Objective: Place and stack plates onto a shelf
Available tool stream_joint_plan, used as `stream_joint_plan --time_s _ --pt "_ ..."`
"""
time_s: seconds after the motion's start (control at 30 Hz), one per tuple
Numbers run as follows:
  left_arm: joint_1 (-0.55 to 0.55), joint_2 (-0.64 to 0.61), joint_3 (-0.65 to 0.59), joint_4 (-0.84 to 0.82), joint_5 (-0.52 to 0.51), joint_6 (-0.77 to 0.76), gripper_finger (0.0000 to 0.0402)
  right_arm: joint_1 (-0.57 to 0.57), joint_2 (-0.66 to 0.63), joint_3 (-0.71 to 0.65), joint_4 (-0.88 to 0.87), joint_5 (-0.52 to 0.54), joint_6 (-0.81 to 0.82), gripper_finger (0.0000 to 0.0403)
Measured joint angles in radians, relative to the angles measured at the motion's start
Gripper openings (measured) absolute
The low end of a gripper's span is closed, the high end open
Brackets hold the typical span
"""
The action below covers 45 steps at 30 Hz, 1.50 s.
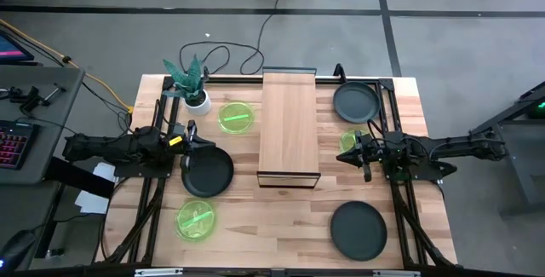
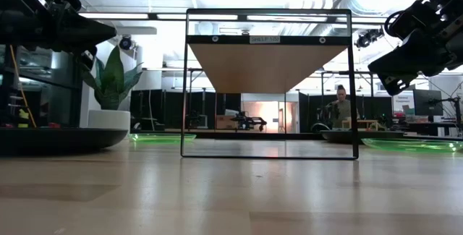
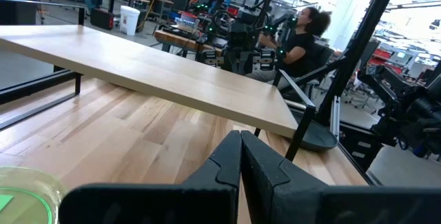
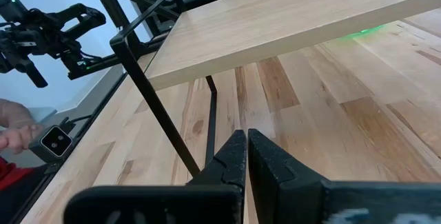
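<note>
The shelf (image 1: 289, 128) stands mid-table, a light-wood board on a thin black frame. Three dark grey plates lie flat on the table: one left of the shelf (image 1: 207, 173), one at the far right (image 1: 356, 102) and one at the near right (image 1: 358, 230). Three green plates also lie flat: one far left (image 1: 236, 117), one near left (image 1: 196, 220) and one right of the shelf (image 1: 349, 139). My left gripper (image 1: 189, 141) hovers shut over the left dark plate's far rim, raised off the table (image 2: 94, 32). My right gripper (image 1: 351, 154) hovers shut over the right green plate (image 2: 391, 76).
A white pot with a green plant (image 1: 194, 85) stands at the far left corner, beside the far green plate. Black frame rails (image 1: 393, 124) run along both table sides. Bare tabletop (image 1: 281, 226) lies in front of the shelf. A person (image 3: 296, 38) sits beyond the table.
</note>
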Motion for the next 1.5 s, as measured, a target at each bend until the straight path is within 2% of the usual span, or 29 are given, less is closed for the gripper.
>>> stream_joint_plan --time_s 0.63,0.77,0.83,0.9,0.97,1.03,1.1,1.17,1.27,1.37,1.43,1.5 --pt "0.000 0.000 0.000 0.000 0.000 0.000 0.0001 0.000 0.000 0.000 0.019 0.021 -0.005 0.0000" --pt "0.000 0.000 0.000 0.000 0.000 0.000 0.0001 0.000 0.001 0.000 0.301 0.163 0.123 0.0000" --pt "0.000 0.000 0.000 0.000 0.000 0.000 0.0001 0.000 0.001 0.000 0.458 0.221 0.135 0.0000" --pt "0.000 0.000 0.000 0.000 0.000 0.000 0.0001 0.000 0.017 0.000 0.608 0.200 0.089 0.0000" --pt "0.000 0.000 0.000 0.000 0.000 0.000 0.0001 0.000 0.056 0.002 0.747 0.119 0.033 0.0000" --pt "0.000 0.000 0.000 0.000 0.000 0.000 0.0001 0.001 0.117 0.026 0.817 0.066 0.000 0.0000" --pt "0.000 0.000 0.000 0.000 0.000 0.000 0.0001 0.001 0.186 0.081 0.827 0.057 -0.022 0.0000" --pt "0.000 0.000 0.000 0.000 0.000 0.000 0.0001 0.000 0.264 0.156 0.784 0.084 -0.032 0.0000" --pt "0.000 0.000 0.000 0.000 0.000 0.000 0.0001 -0.005 0.373 0.298 0.599 0.227 -0.039 0.0000" --pt "0.000 0.000 0.000 0.000 0.000 0.000 0.0001 -0.031 0.442 0.489 0.198 0.458 -0.040 0.0000" --pt "0.000 0.000 0.000 0.000 0.000 0.000 0.0001 -0.057 0.496 0.616 -0.116 0.609 0.028 0.0000" --pt "0.000 0.000 0.000 0.000 0.000 0.000 0.0001 -0.087 0.554 0.716 -0.410 0.700 0.129 0.0002"
